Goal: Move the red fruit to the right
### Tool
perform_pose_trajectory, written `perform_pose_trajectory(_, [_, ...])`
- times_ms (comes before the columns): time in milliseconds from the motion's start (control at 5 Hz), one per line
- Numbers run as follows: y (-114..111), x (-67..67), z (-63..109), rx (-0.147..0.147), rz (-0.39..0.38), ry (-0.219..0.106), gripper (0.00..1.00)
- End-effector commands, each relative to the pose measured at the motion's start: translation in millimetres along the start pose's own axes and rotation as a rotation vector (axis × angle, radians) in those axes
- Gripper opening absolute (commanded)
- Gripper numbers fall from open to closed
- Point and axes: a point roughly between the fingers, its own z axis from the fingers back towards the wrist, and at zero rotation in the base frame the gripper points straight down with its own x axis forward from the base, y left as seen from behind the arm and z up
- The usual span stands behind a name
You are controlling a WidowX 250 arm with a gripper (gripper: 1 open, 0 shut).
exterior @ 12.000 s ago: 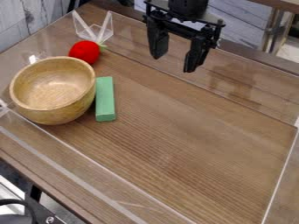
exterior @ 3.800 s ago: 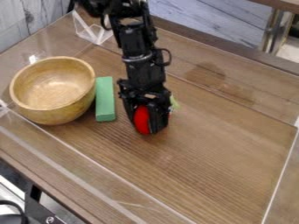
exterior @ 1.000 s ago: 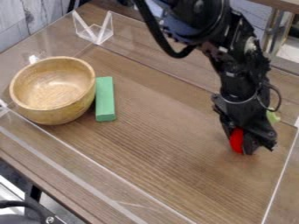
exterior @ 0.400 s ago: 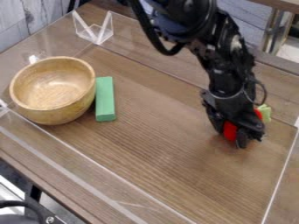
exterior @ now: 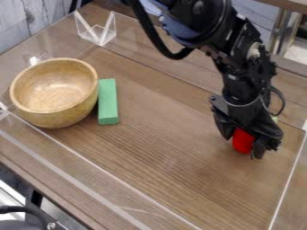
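Note:
The red fruit point(exterior: 243, 140) rests on the wooden table at the right side, close to the right edge. My gripper point(exterior: 247, 142) comes down from the dark arm above and straddles the fruit. Its black fingers point(exterior: 225, 128) stand spread on either side of the fruit, so the gripper is open and only a red patch shows between the fingers. The fruit's green top is mostly hidden.
A wooden bowl point(exterior: 17, 97) sits at the left with a green rectangular block point(exterior: 108, 101) lying beside it. A clear plastic stand point(exterior: 96, 29) is at the back left. The table's right edge point(exterior: 297, 153) runs just beyond the gripper.
The gripper's fingers have spread apart from the red fruit, which now lies on the table. The arm has shifted only slightly at the right side.

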Motion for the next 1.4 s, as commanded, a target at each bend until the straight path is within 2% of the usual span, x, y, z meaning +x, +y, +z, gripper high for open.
perform_pose_trajectory(0, [-0.8,11.4,21.3,0.017,0.055,-0.058,1.0])
perform_pose_trajectory(400, [-21.1,13.8,42.9,0.013,0.067,-0.054,1.0])
perform_pose_trajectory(600, [-5.7,5.4,51.3,0.022,0.1,-0.05,0.0])
perform_pose_trajectory(800, [7.7,-2.4,56.7,0.03,0.13,-0.046,1.0])
perform_pose_trajectory(1000, [19.5,-8.0,58.8,0.039,0.156,-0.042,1.0])
perform_pose_trajectory(1200, [26.5,-1.3,60.6,0.067,0.221,-0.056,1.0])
